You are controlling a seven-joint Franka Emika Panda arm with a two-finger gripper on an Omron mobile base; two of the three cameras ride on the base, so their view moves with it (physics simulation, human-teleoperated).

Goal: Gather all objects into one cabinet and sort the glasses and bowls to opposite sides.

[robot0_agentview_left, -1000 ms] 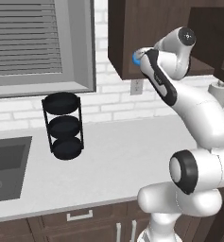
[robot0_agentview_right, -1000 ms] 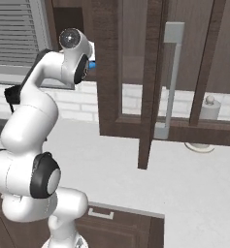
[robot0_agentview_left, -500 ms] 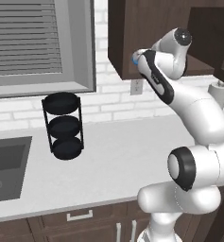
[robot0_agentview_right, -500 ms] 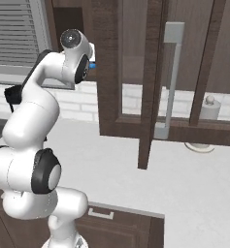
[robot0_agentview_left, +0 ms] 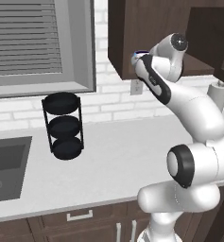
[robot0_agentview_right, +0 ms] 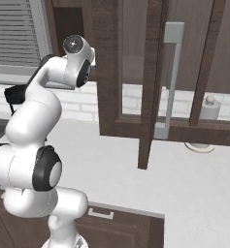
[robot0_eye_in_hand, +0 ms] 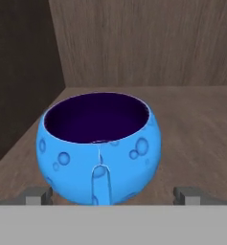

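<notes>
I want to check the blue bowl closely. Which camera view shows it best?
The hand view: the blue bowl sits upright on the wooden cabinet shelf, with its dark inside and bubble pattern clear. The left base view shows just a blue sliver beside the arm. In the right base view I cannot make it out.

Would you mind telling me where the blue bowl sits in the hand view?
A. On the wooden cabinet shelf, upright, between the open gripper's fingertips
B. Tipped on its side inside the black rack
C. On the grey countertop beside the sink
A: the blue bowl stands upright on the wood-grain shelf, with the gripper open on either side of it.
</notes>
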